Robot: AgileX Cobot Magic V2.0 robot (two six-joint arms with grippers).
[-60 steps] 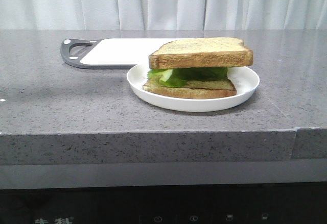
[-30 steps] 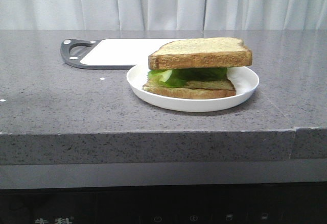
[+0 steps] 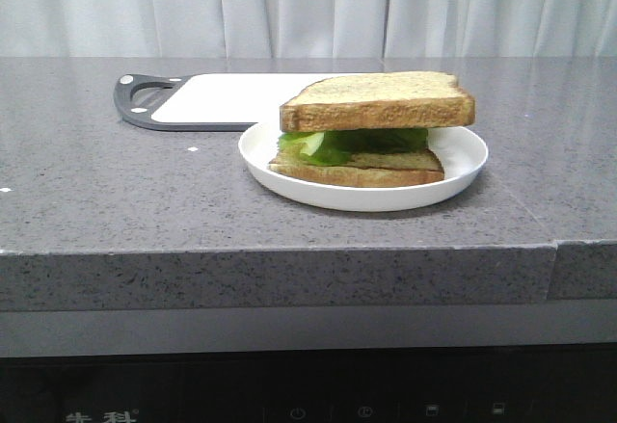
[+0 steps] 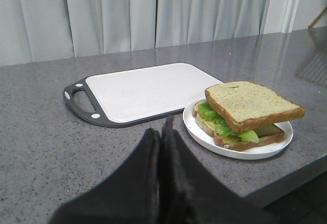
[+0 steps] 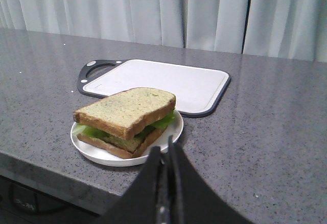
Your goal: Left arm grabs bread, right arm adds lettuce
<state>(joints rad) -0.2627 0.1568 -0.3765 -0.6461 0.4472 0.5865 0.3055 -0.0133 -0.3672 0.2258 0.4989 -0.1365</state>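
Note:
The thick bread slice (image 3: 378, 101) lies on top of the green lettuce (image 3: 333, 143), which rests on a thinner slice (image 3: 359, 168) on a white plate (image 3: 461, 165). The stack also shows in the left wrist view, with the bread (image 4: 251, 105) over the lettuce (image 4: 217, 123), and in the right wrist view, with the bread (image 5: 125, 110) over the lettuce (image 5: 88, 130). My left gripper (image 4: 160, 128) is shut and empty, held back from the plate. My right gripper (image 5: 164, 150) is shut and empty, held back from the plate. Neither arm shows in the front view.
A white cutting board with a dark grey handle (image 3: 202, 98) lies behind the plate on the grey speckled counter (image 3: 125, 182). It also shows in the left wrist view (image 4: 143, 90) and the right wrist view (image 5: 168, 83). White curtains hang behind. The counter's front edge is close below the plate.
A dark bit of an arm at the top left corner of the front view has left the picture. The sandwich and plate stay in place.

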